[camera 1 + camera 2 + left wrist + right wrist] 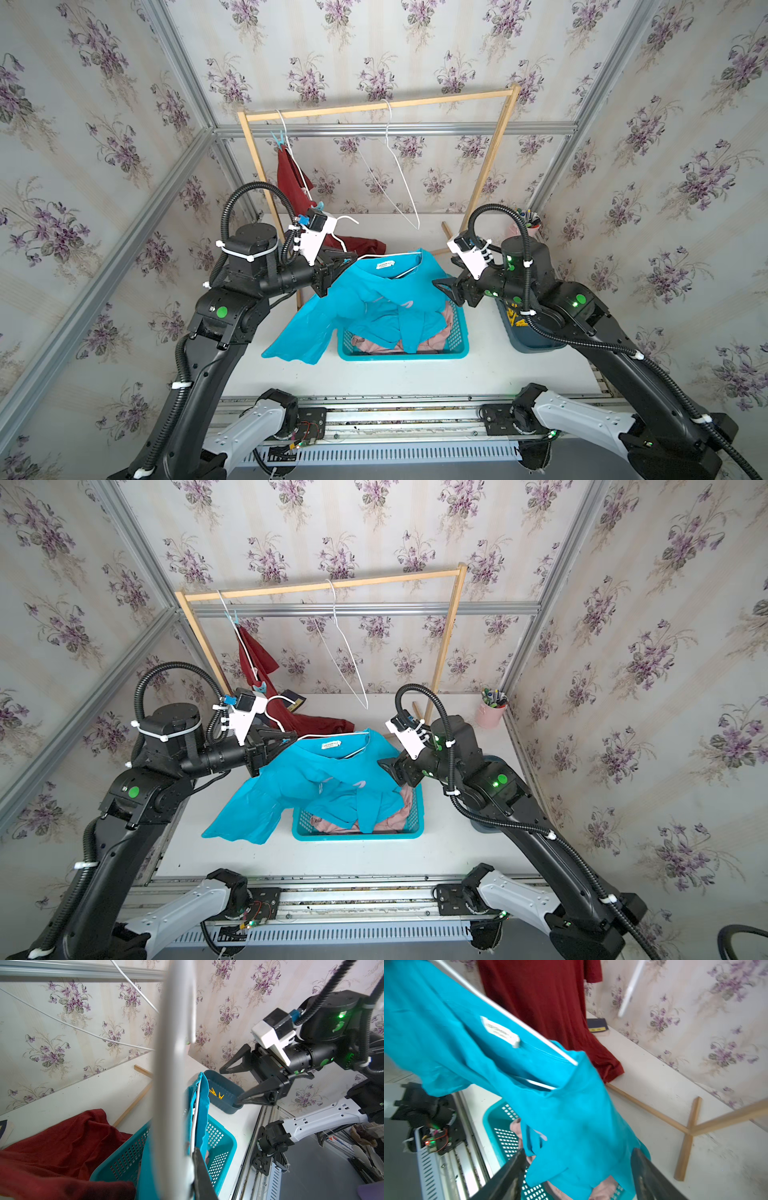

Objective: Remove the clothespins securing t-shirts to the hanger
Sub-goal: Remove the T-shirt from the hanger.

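1. Teal perforated plastic basket (pixel 403 354), on the white table (pixel 415 374), nearest the arm bases. Holds a crumpled pale pink t-shirt (pixel 365 344).
2. Turquoise t-shirt (pixel 374 291), soft, with a white neck label and white print. It is threaded on a white wire hanger (pixel 390 253) above the basket. One side trails into the basket and the other hangs in the air beside it.
3. Left gripper (pixel 349 258), fingers clamped tight on that hanger.
4. Right gripper (pixel 577 1167), fingers spread wide either side of the turquoise shoulder, gripping nothing.
5. Dark blue plastic bin (pixel 228 1093), beside the basket. Contains bright yellow clothespins (pixel 216 1094), small spring clips lying loose.
6. Dark red t-shirt (pixel 291 178), on a second white wire hanger (pixel 291 153). Its tail is pooled on the table.
7. Light blue clothespins, two: one (pixel 279 139) at the upper shoulder, one (pixel 319 206) lower, both pinching red cloth to wire.
8. Wooden rack (pixel 374 106), farthest back, carrying the red shirt's hanger.
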